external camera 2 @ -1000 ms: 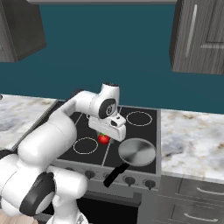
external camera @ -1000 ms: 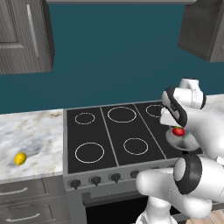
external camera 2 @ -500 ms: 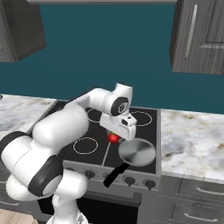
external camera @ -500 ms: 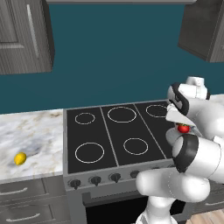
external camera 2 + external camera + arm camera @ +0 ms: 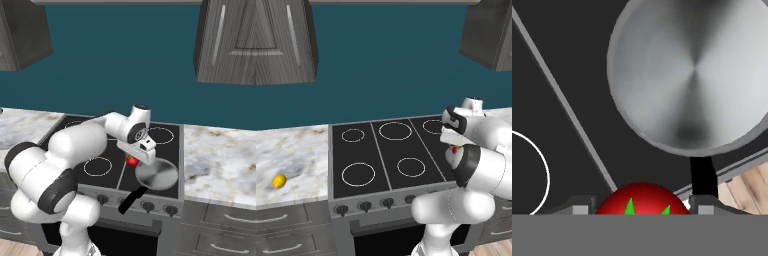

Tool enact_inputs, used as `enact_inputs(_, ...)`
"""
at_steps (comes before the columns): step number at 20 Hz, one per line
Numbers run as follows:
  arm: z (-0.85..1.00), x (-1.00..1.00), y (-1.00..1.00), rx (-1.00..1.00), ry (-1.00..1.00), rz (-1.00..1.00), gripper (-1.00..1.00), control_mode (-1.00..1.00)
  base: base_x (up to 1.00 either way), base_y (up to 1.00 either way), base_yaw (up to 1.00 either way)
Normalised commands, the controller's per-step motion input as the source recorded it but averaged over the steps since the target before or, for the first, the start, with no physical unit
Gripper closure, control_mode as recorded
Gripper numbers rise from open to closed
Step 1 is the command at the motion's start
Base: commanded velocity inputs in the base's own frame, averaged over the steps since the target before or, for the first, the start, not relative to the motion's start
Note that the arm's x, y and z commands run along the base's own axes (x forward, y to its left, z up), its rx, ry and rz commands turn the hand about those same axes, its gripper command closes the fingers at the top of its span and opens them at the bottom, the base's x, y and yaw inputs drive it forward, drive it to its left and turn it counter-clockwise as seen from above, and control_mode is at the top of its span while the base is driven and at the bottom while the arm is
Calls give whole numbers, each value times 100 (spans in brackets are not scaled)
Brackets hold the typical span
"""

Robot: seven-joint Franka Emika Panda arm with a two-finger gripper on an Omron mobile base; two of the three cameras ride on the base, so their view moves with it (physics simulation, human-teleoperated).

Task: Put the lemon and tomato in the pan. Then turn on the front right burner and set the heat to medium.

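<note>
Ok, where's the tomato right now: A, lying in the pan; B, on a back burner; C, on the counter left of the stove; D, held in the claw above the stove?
D: the tomato sits between the claw fingers, short of the empty pan.

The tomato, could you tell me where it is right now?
The tomato is held in the end effector above the stovetop, just left of the pan.

The white arm bends forward at the elbow, its forearm reaching out and its wrist turned down, and the gripper (image 5: 133, 160) hangs pointing downward with its two dark fingers (image 5: 579, 208) closed on the tomato (image 5: 642, 198) from either side.
</note>
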Motion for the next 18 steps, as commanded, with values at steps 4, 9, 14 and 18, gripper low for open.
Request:
enact_inputs(4,0,11,-35,0,-2,0,100,-100,0,0,0)
enact_inputs(9,-7,10,-56,0,0,0,100,-100,0,0,0)
enact_inputs(14,-23,30,-34,0,0,0,100,-100,0,0,0)
enact_inputs(18,-37,32,-19,0,3,0,100,-100,0,0,0)
